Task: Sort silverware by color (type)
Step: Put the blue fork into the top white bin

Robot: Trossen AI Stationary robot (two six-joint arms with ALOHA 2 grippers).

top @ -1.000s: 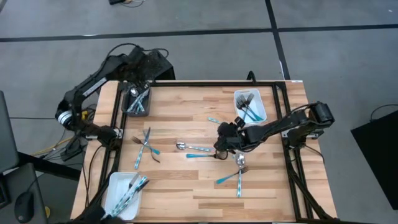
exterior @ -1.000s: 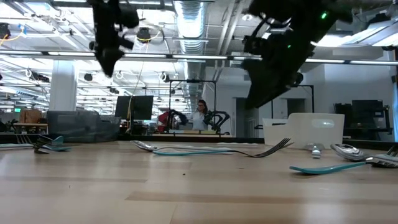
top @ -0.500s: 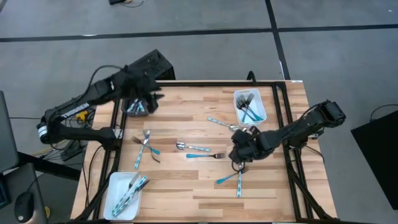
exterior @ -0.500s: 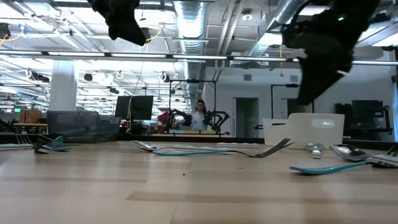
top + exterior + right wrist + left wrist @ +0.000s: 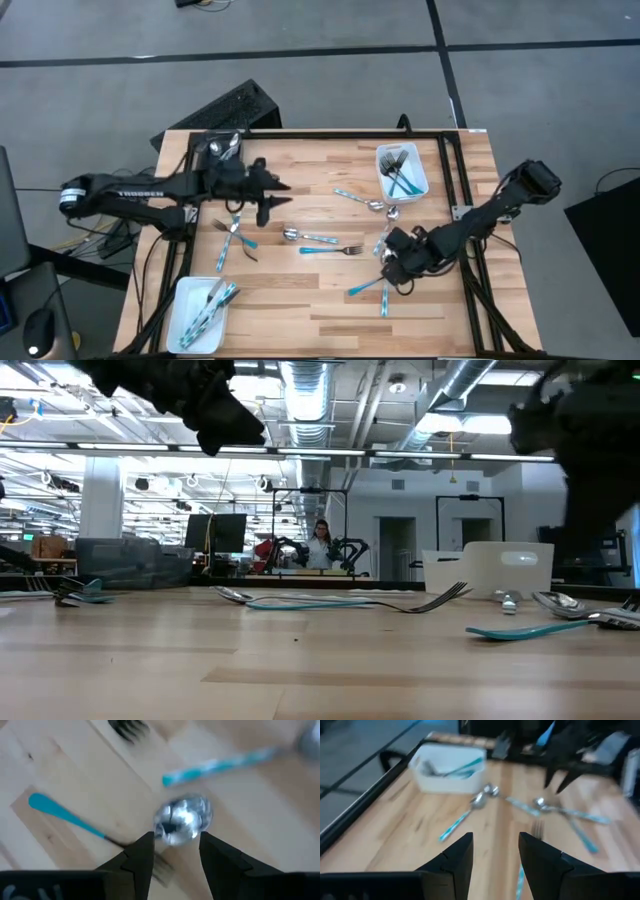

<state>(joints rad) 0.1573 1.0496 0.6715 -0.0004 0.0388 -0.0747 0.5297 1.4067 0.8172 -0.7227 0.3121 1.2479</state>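
From above, the left claw (image 5: 272,193) has swung off the dark grey bin (image 5: 222,152) over the worktop (image 5: 300,300), open and empty. The right claw (image 5: 392,268) has slid down over scattered silverware (image 5: 320,243). Its wrist view shows a spoon (image 5: 182,817) between parted fingers (image 5: 139,855), not yet gripped: a pickup looks imminent.

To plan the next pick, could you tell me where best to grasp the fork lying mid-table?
Probably from straight above, pinching across the teal handle: the fork lies flat, its handle slim, straight and apart from the neighbouring spoon.
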